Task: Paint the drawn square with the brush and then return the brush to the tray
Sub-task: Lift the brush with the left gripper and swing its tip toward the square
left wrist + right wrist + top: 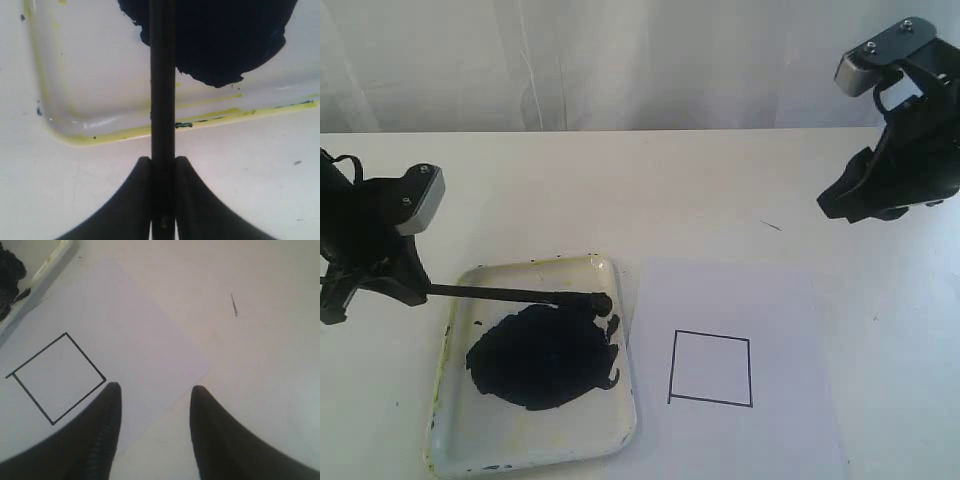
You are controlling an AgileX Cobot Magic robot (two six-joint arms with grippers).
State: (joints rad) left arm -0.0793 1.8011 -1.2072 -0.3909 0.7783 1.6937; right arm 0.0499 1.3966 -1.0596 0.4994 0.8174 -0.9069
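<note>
We see the left fingers (132,200) closed tight on the brush (162,90), one on each side of the thin black handle, with no gap showing in the left wrist view. In the exterior view they sit at the left edge of the scene, just outside the tray (535,263). The brush runs from them roughly level across the tray's left rim toward its far right corner. The dark tip lies at the upper edge of the paint puddle (542,357), near the tray's right wall. We cannot tell whether it touches the paint or hangs just above it. In the left wrist view the handle crosses the yellow-stained rim and reaches over the puddle's edge.

The right fingers (107,430) stand well apart with nothing between them. They hang above the desk (620,180) at the back right, well away from the brush and the tray. Below them, in the right wrist view, lies an edge of the white paper (740,300), and the drawn square (711,370) shows just beside the tip of one finger.

The square sits on the paper to the right of the tray, between the two arms, its thin black outline white inside. The paper lies right by the tray's right rim; we cannot tell whether the two touch. A small dark mark (772,226) lies on the desk beyond the paper's far edge.
</note>
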